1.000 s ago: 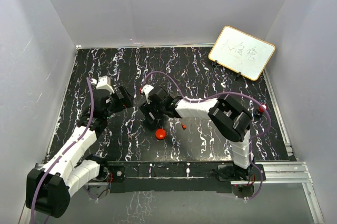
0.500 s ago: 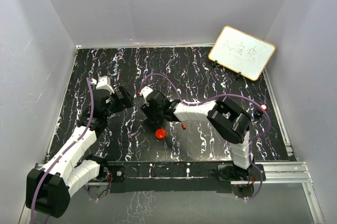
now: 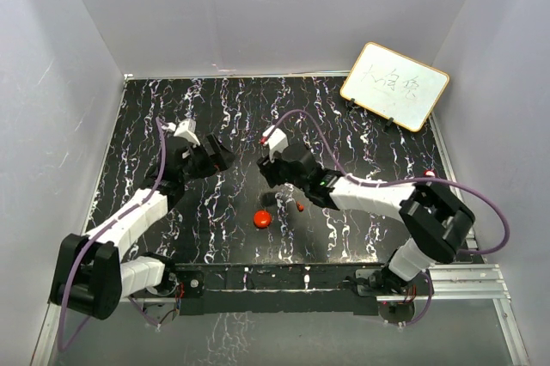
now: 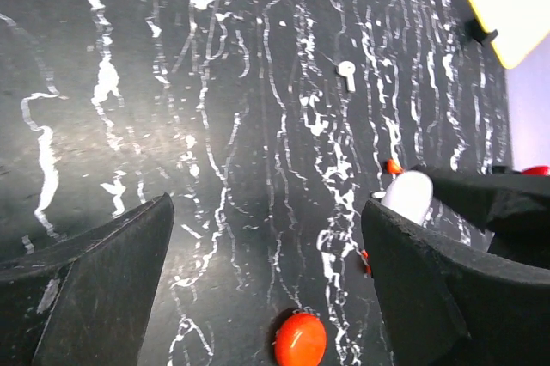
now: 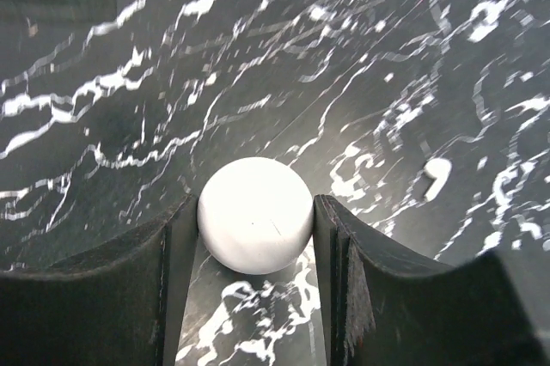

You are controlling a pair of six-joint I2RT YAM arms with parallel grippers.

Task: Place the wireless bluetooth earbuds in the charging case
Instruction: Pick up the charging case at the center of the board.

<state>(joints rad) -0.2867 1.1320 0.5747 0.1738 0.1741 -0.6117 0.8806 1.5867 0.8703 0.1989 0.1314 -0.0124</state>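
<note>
Find the white case pinched tight in the right gripper; find the left gripper spread wide, holding nothing. Look to 3 o'clock of the case in the right wrist view for the whitish earbud: near, not touching, lying flat, long axis from 1 to 7 o'clock. Judge the right gripper nearer yet occupied; from the free left gripper, likely the same earbud at 1 o'clock, well apart. Note a red earbud at 5 o'clock of the case from above.
</note>
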